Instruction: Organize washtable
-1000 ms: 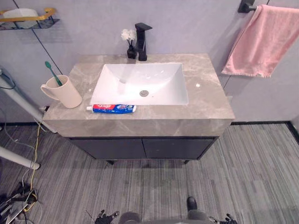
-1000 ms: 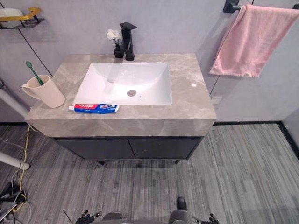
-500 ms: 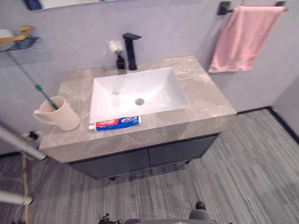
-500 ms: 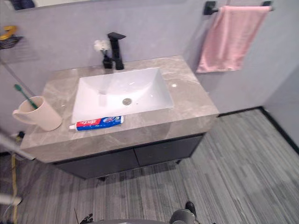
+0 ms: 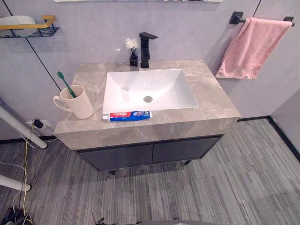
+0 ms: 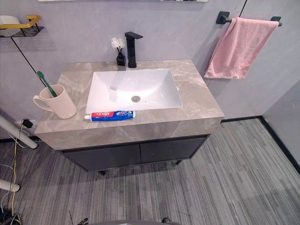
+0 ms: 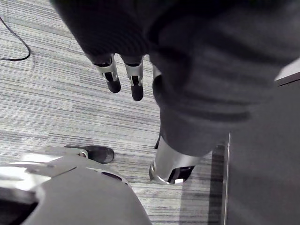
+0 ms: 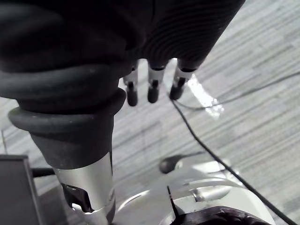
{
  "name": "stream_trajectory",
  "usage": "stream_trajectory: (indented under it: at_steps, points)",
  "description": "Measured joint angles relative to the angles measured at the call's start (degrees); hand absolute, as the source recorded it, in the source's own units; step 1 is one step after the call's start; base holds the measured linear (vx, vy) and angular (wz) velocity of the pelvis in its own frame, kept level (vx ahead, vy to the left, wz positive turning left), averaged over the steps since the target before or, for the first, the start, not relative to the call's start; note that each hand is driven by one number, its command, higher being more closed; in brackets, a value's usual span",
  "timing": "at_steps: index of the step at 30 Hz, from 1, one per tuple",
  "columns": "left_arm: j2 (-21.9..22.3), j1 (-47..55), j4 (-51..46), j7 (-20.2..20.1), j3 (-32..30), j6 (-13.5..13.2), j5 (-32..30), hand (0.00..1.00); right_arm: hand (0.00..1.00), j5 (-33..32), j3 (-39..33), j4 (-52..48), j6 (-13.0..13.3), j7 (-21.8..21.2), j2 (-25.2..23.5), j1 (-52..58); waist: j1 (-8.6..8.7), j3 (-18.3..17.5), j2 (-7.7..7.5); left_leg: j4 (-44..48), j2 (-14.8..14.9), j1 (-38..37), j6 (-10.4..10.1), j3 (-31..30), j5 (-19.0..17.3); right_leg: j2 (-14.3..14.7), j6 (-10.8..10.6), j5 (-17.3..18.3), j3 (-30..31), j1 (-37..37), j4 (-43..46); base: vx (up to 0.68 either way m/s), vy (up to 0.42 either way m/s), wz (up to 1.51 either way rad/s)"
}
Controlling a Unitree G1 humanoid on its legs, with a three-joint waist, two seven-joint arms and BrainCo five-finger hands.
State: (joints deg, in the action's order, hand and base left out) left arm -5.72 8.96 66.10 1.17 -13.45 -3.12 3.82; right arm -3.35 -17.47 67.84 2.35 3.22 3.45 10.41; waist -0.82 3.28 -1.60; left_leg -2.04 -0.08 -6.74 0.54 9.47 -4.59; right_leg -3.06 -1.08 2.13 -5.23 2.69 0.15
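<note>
**Grey bathroom, toothpaste tube waiting, both hands hanging low**

Grey walls stand behind a stone tabletop (image 5: 211, 101) with a white sink (image 5: 174, 89) set in it. A black faucet (image 5: 145, 44) is at the back, and a pink towel (image 5: 251, 47) hangs on the wall off to the right.

The toothpaste tube (image 5: 130, 116) lies flat on the tabletop, just beside the front rim of the sink. Its long side runs from left to right, and its white cap end points to the robot's left. A mug (image 5: 84, 104) stands near that cap end but does not touch it. A green toothbrush (image 5: 65, 83) leans inside the mug.

The left hand (image 7: 135, 79) hangs over the striped floor (image 7: 47, 93). Its fingers (image 7: 112, 77) are straight, spread a little, and hold nothing. The right hand (image 8: 153, 84) hangs the same way, with loose, empty fingers (image 8: 178, 83).

The tube is up above and out in front of both sets of fingers, well apart from them. It sits on the left half of the tabletop, so I think the left hand is the nearer one. That hand must likely rise, reach forward, and close its fingers across the tube's short side.
</note>
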Motion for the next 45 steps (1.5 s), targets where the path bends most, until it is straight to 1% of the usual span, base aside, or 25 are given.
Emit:
stream_trajectory:
  at_steps: [10,13,14,15,16,19,21,22,24,25,26,27,28,29,31,32,33,34,35,36,38,39,41,42,45]
  points:
    - [0.1,-0.2,-0.3,0.0,0.0,0.0,0.5,0.0,0.0,-2.6,0.0,-0.3,0.8,-0.1,0.0,0.0,-0.22,0.4,0.05,0.2,-0.5,3.4,0.0,-4.6,1.0,-0.8,-0.2,0.2,-5.2,-0.5,-0.3,0.01,-0.008,0.25]
    - [-0.2,-0.9,-2.4,0.0,0.1,-0.5,2.1,0.0,0.0,-3.5,-0.1,-1.7,1.4,-0.1,-0.2,-0.7,-0.37,4.1,-1.18,9.5,-1.3,8.7,-1.2,-8.0,0.2,-3.9,-0.7,2.9,-9.3,-1.3,4.6,-0.06,0.004,0.77]
    - [-0.3,-1.4,-3.0,0.1,-0.1,-0.5,3.9,0.0,0.0,-3.5,-0.1,-1.8,1.6,-0.2,-0.3,-0.9,-1.28,5.8,-2.09,15.0,-1.7,12.1,-3.0,-8.2,-1.4,-5.3,0.1,4.0,-10.6,-1.5,5.7,-0.12,0.037,0.75]
    - [-0.3,-1.5,-3.2,0.1,-0.3,-0.6,4.8,0.0,0.0,-3.5,-0.5,-1.9,1.6,-0.4,-0.1,-1.2,-2.28,6.4,-1.81,18.8,-0.6,13.8,-2.9,-6.4,-3.4,-5.5,0.6,4.7,-11.1,-1.3,6.1,-0.12,0.065,0.49]
    - [0.0,-1.2,-3.0,0.1,-0.8,-0.5,6.3,0.0,0.0,-3.6,-1.0,-1.9,1.6,-0.7,0.3,-1.2,-3.01,6.5,-1.33,21.5,2.3,15.1,-1.9,-4.0,-4.0,-5.6,0.1,5.3,-11.6,-0.8,6.8,-0.08,0.035,0.21]
    - [0.1,0.1,-2.5,0.1,-1.3,-0.5,8.7,0.0,0.0,-4.1,-2.2,-2.1,1.6,-0.9,0.3,-1.4,-3.02,6.5,-1.26,22.8,8.2,18.0,-2.5,-4.3,-3.9,-8.0,-2.6,7.3,-12.1,0.1,9.6,0.0,0.248,0.21]
    - [0.4,0.3,-1.9,0.1,-1.3,-0.5,9.4,0.0,0.0,-4.5,-2.3,-2.0,1.6,-0.9,0.6,-1.5,-2.72,6.2,-0.52,20.6,10.2,18.2,-4.5,-5.8,-2.6,-9.3,-4.9,8.6,-11.9,-0.1,11.0,0.06,0.307,0.0]
    - [0.1,0.1,-0.9,0.1,-1.2,-0.5,10.3,0.0,0.0,-5.0,-2.4,-1.4,1.5,-0.8,0.5,-1.6,-2.59,5.8,-1.2,22.1,8.6,18.3,-6.2,-4.9,-3.6,-12.0,-6.9,9.1,-11.1,0.3,11.6,0.19,0.473,-0.04]
    - [-0.7,-0.1,-0.8,0.2,-1.0,-0.6,10.4,0.0,0.0,-5.1,-2.8,-1.2,1.5,-1.0,-0.5,-2.0,-1.85,4.7,-2.88,26.7,6.3,20.7,-4.8,-3.5,-7.1,-14.2,-9.4,6.7,-10.3,0.6,10.1,0.22,0.421,-0.11]
    - [-1.1,-0.3,-0.7,0.1,-0.4,-0.6,10.1,0.0,0.0,-5.1,-3.0,-1.2,1.4,-1.2,-0.8,-2.5,-1.7,5.0,-2.18,30.4,5.8,21.6,-4.3,-2.7,-9.7,-15.0,-11.1,4.8,-9.8,1.3,8.5,0.19,0.396,-0.41]
    - [-1.3,-0.4,-0.5,0.1,0.3,-0.6,9.6,0.0,0.0,-5.0,-3.0,-1.2,1.2,-1.4,-1.1,-2.9,-1.7,4.3,-2.86,31.6,5.4,21.1,-3.4,-1.3,-11.4,-15.8,-11.5,2.8,-8.4,1.3,8.2,0.22,0.467,-0.5]
    - [-1.4,-0.5,-0.1,0.1,0.5,-0.5,8.9,0.0,0.0,-5.0,-3.1,-1.2,1.1,-1.6,-1.2,-2.8,-1.57,4.1,-1.99,31.5,5.0,20.8,-3.0,-0.8,-11.8,-16.2,-11.4,1.6,-7.5,0.9,8.2,0.15,0.367,-0.57]
    - [-1.3,-0.8,0.6,0.0,1.7,-0.5,7.6,0.0,0.0,-5.0,-4.3,-1.2,0.9,-2.1,-1.0,-2.7,-1.46,2.9,-1.68,30.3,4.8,19.2,-2.3,0.9,-12.2,-16.7,-10.3,-1.3,-5.7,-0.3,9.5,0.14,0.357,-0.63]
    - [-1.3,-0.9,1.0,-0.1,2.8,-0.5,6.4,0.0,0.0,-5.0,-4.5,-1.4,0.9,-2.2,-0.5,-2.7,-1.67,2.6,-0.4,28.0,4.6,16.9,-2.1,2.9,-12.1,-17.1,-8.1,-3.8,-4.1,-2.3,12.0,0.14,0.346,-0.66]
    - [-1.5,-0.9,0.9,-0.3,4.9,-0.5,5.5,0.0,0.0,-5.1,-4.5,-1.9,1.0,-2.2,-0.2,-2.6,-1.21,1.7,0.43,24.6,4.0,14.2,-0.5,4.7,-11.0,-17.8,-5.1,-6.0,-4.4,-5.3,16.9,0.12,0.259,-0.5]
    - [-1.8,-1.1,0.2,-0.4,6.3,-0.5,5.5,0.0,0.0,-5.1,-4.5,-1.9,1.1,-2.2,-0.3,-2.7,-0.26,1.6,0.77,22.5,3.4,12.9,0.6,4.9,-10.4,-17.5,-4.0,-3.4,-4.7,-7.6,21.8,0.11,0.186,-0.17]
    - [-2.2,-1.2,-0.2,-0.5,7.0,-0.5,5.3,0.0,0.0,-5.1,-4.5,-1.9,1.1,-2.2,-0.5,-2.8,0.36,1.6,0.77,21.2,3.2,12.1,1.3,4.7,-10.0,-16.3,-4.5,-0.9,-4.0,-8.3,24.1,0.09,0.109,0.09]
    - [-2.4,-1.4,-0.5,-0.9,7.7,-0.5,5.3,0.0,0.0,-5.1,-4.5,-1.9,1.1,-2.1,-0.6,-2.8,0.68,1.7,0.93,19.2,3.2,10.4,1.7,4.5,-9.2,-12.5,-5.9,3.8,-2.2,-9.0,26.8,0.09,0.041,0.16]
    - [-2.3,-1.4,-0.7,-1.1,8.3,-0.5,5.3,0.0,0.0,-5.1,-4.5,-1.9,1.1,-2.0,-0.7,-2.7,0.84,1.8,1.0,17.6,3.2,8.7,1.5,4.4,-8.6,-8.9,-5.6,7.3,-1.7,-8.9,27.0,0.09,-0.004,0.12]
    - [-2.3,-1.4,-0.8,-1.2,8.3,-0.5,5.3,0.0,0.0,-5.1,-4.4,-1.8,1.1,-1.9,-0.7,-2.6,0.84,1.8,0.99,16.8,3.1,7.9,1.4,4.4,-8.4,-6.7,-5.5,8.6,-2.1,-8.8,25.7,0.06,-0.034,0.09]
    - [-2.2,-1.3,-0.8,-1.1,8.2,-0.5,5.3,0.0,0.0,-5.1,-4.1,-1.8,1.1,-1.9,-0.6,-2.3,0.65,1.6,0.87,15.6,1.8,7.0,0.6,3.9,-7.7,-4.1,-4.4,9.6,-3.1,-6.6,17.9,0.06,-0.087,0.05]
    - [-2.2,-1.4,-0.8,-1.1,8.2,-0.5,5.2,0.0,0.0,-5.1,-4.1,-1.7,1.1,-1.9,-0.5,-2.1,0.64,1.3,0.5,14.7,1.5,6.8,0.3,3.5,-7.4,-3.9,-4.4,9.5,-2.4,-5.1,15.4,0.07,-0.088,0.08]
    - [-1.1,-1.5,-0.7,-1.2,7.9,-0.5,4.3,0.0,0.0,-4.9,-4.4,-1.7,1.1,-2.0,0.0,-1.8,1.04,1.4,1.74,11.3,1.3,6.1,-0.4,2.0,-4.7,-3.2,-2.8,8.1,-3.2,-3.6,11.4,0.03,-0.071,0.19]
    - [-1.1,-1.3,-0.5,-1.2,6.8,-0.5,4.1,0.0,0.0,-5.0,-4.8,-1.7,1.1,-2.1,0.1,-1.6,1.18,1.5,1.61,9.9,1.3,5.6,-0.8,1.4,-3.9,-3.0,-2.7,7.6,-3.5,-3.1,10.4,0.02,-0.079,0.17]
    - [0.0,-1.1,-0.2,-1.2,4.8,-0.5,3.9,0.0,0.0,-4.2,-4.7,-1.3,0.9,-2.2,0.1,-1.5,0.54,1.5,1.7,6.9,2.0,3.1,-2.0,1.2,-2.7,-1.6,-1.6,6.3,-3.9,-0.5,7.2,0.02,-0.06,0.0]
